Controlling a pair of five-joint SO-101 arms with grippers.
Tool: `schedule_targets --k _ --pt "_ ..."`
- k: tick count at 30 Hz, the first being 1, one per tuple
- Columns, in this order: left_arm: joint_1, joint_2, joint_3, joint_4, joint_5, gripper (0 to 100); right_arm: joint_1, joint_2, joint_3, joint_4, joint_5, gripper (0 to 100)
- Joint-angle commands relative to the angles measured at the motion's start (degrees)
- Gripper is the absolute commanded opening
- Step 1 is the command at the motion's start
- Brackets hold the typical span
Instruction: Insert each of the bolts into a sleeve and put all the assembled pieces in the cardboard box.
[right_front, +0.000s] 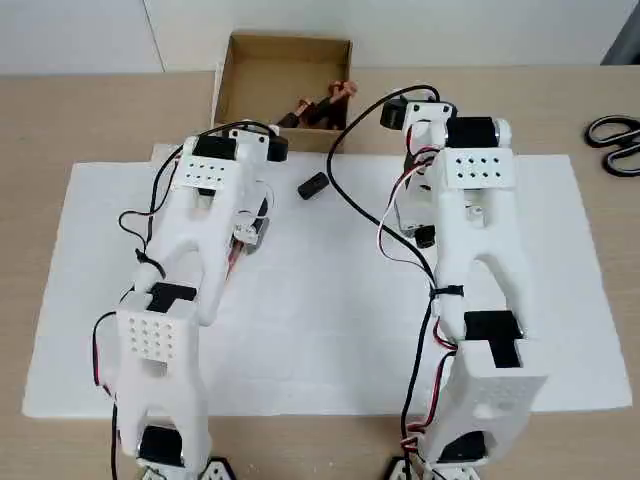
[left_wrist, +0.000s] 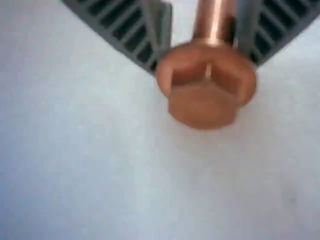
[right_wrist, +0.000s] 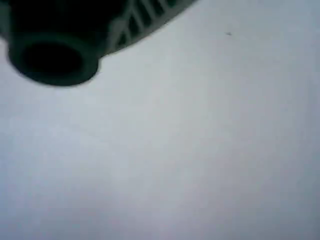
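Left tool (left_wrist: 205, 50) pinching copper bolt (left_wrist: 205, 95), shank cut off. Right tool (right_wrist: 100, 30) beside black sleeve (right_wrist: 52, 60), grip unclear. 1 loose sleeve (right_front: 313, 185) near cardboard box (right_front: 228, 75).

Seeing the cardboard box (right_front: 275, 70) standing at the far edge of the surface (right_front: 60, 110), behind the sheet (right_front: 320, 330), with assembled pieces (right_front: 322, 108) lying in it. Seeing a loose sleeve (right_front: 313, 185) lying on the sheet just before the box, between both arms. Seeing scissors (right_front: 615, 140) lying far right, beside the sheet.
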Motion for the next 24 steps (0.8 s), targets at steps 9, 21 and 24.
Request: schedule_targets --k 9,21,24 --pt "0.62 4.48 -2.86 -1.05 0.53 1 0.13 -3.74 -0.26 -0.66 0.09 0.4" --pt "0.18 -11.6 -13.76 7.38 7.38 1 -0.04 -5.05 -1.49 -0.04 0.53 0.4" --pt "0.62 -18.99 -12.09 7.3 7.56 1 0.31 -9.27 -2.2 0.84 0.62 0.4"
